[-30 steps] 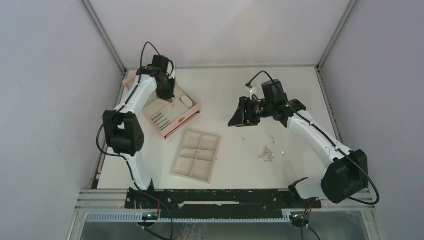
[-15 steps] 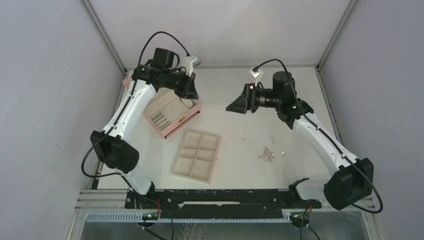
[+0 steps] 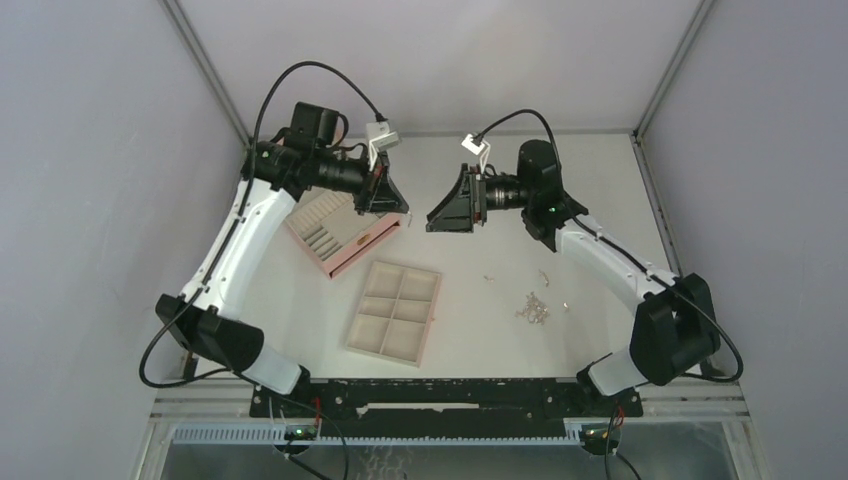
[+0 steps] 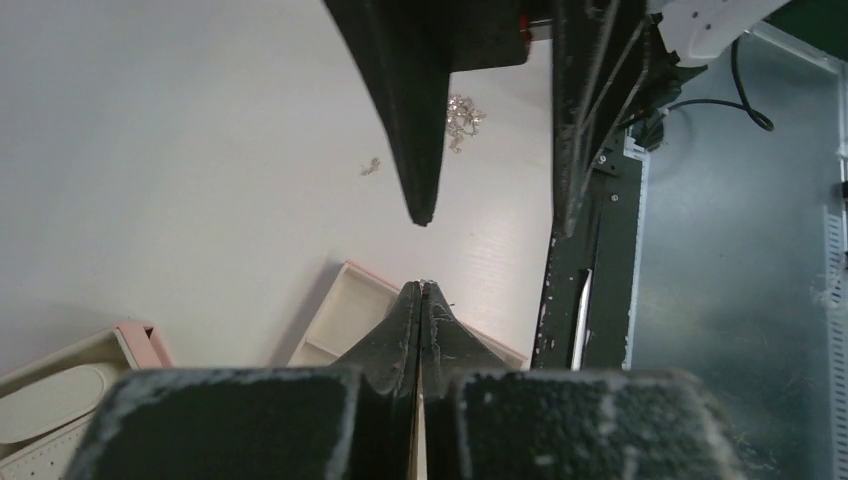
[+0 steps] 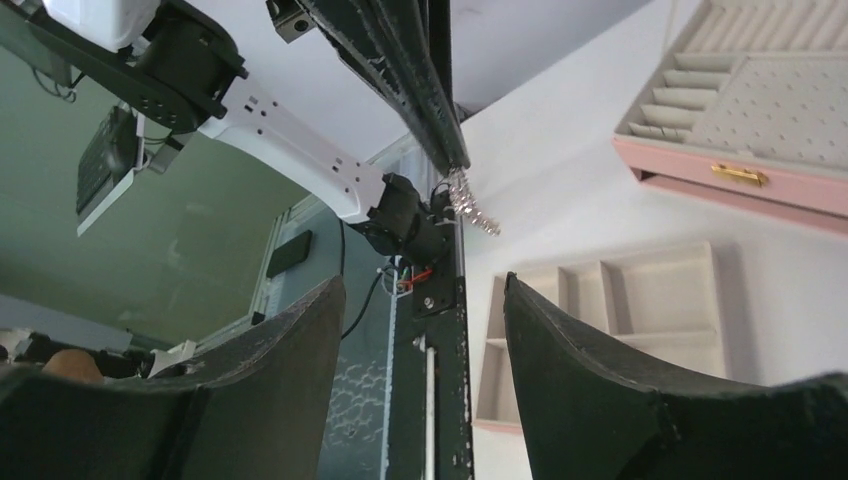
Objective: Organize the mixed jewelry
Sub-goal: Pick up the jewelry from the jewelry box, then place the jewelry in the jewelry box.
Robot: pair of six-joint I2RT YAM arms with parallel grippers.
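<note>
moved: left end effector (image 4: 420, 290) has swung off the pink box (image 3: 350, 238) to mid worktop (image 3: 600, 180); right end effector (image 5: 422, 300) has come left to face it. both hang above the surface, tips near each other.
left end effector: fully shut, small chain piece (image 5: 472, 208) pinched at the very tips, most of it dangling free below.
right end effector: wide open, nothing between the fingers.
rest of jewelry: loose pile (image 3: 533, 308) on the worktop on the right, a few strays (image 3: 490, 277) between it and the beige tray (image 3: 383, 306).
containers: tray has 6 compartments and all look bare; pink box lies open, behind and slightly left of the tray.
step (guess): looks like a hand-off between the 2 arms, or a carry to the tray. can't tell which.
handling (guess): chain piece is near weightless, limp, smooth metal. it will swing with any arm motion and slide out of a loose pinch. thin links can snag or kink, so no tugging.
where to hold (guess): take the bunched part just under the left tips, not the free tail, and close fully.
risk: grip is at the extreme tips, so there's little margin. a dropped piece is tiny and hard to re-pick off the flat worktop.
</note>
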